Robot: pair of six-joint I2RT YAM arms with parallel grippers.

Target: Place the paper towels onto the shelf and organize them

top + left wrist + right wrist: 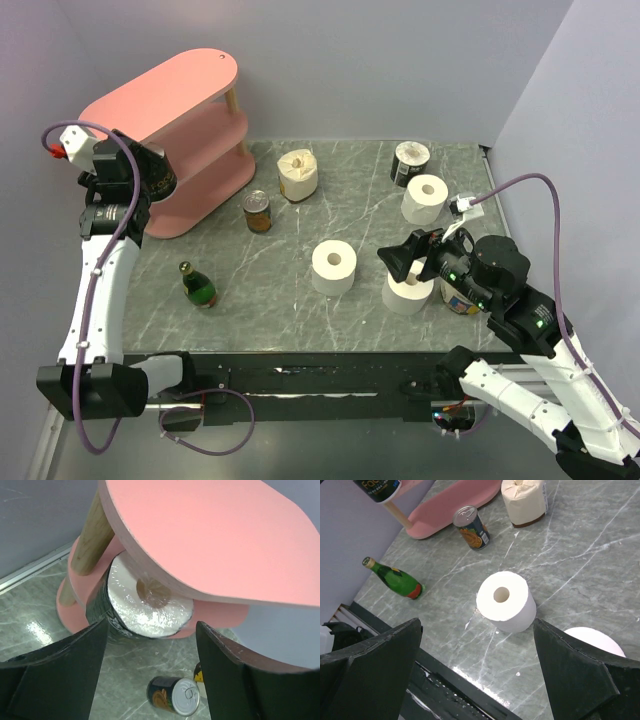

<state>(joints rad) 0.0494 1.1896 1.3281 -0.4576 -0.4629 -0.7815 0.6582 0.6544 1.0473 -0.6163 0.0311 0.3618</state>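
Note:
The pink shelf [170,90] stands at the far left. My left gripper [150,185] is open beside its middle tier. In the left wrist view a plastic-wrapped paper towel roll [150,605] with a dark label lies on its side on the middle board of the shelf [225,540], just beyond my left gripper [151,625]. My right gripper [410,255] is open above a white roll [408,293]. A second white roll [333,267] stands left of it, also seen in the right wrist view [505,600] beyond the gripper [477,622]. A third white roll [424,198] stands further back.
A beige wrapped roll [298,175] and a dark wrapped roll [410,160] stand at the back. A dark can [257,212] stands near the shelf's foot. A green bottle [198,287] stands at the front left. A colourful can [460,300] sits under my right arm.

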